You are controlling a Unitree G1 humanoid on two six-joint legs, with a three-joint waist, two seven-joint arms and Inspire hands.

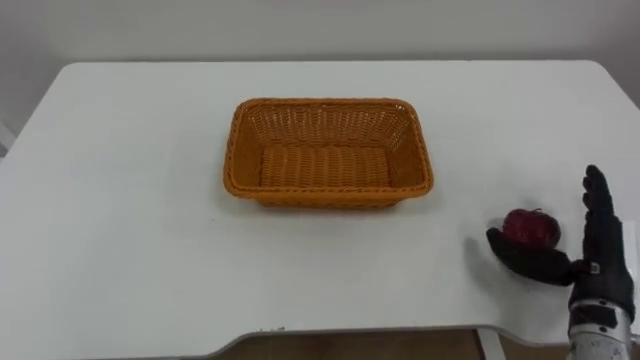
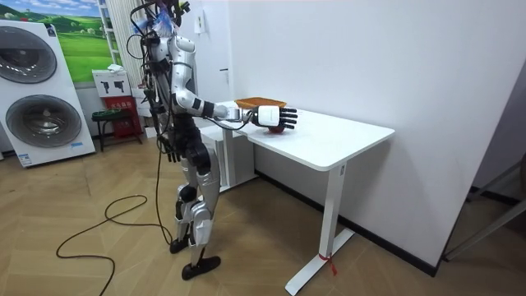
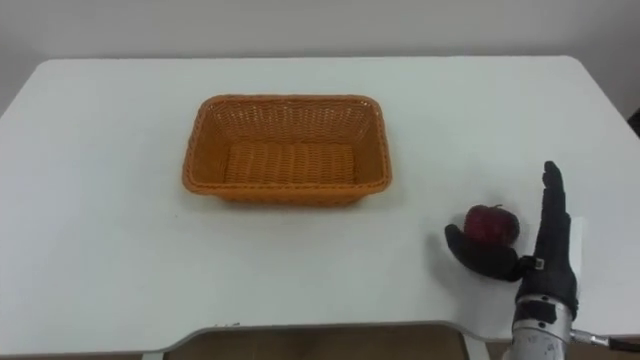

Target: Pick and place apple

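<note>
A dark red apple rests on the white table near its front right corner. My right hand is open right beside it. The fingers stand straight along the apple's right side, and the thumb reaches across in front of it at its base. An empty orange wicker basket sits mid-table, to the left of and beyond the apple. In the room view I stand at the table's edge with the right hand stretched over the apple. My left hand hangs at my side.
Bare tabletop surrounds the basket on all sides. The table's front edge runs close below the right hand. In the room view two washing machines and a small stool stand behind me, and a wall is beyond the table.
</note>
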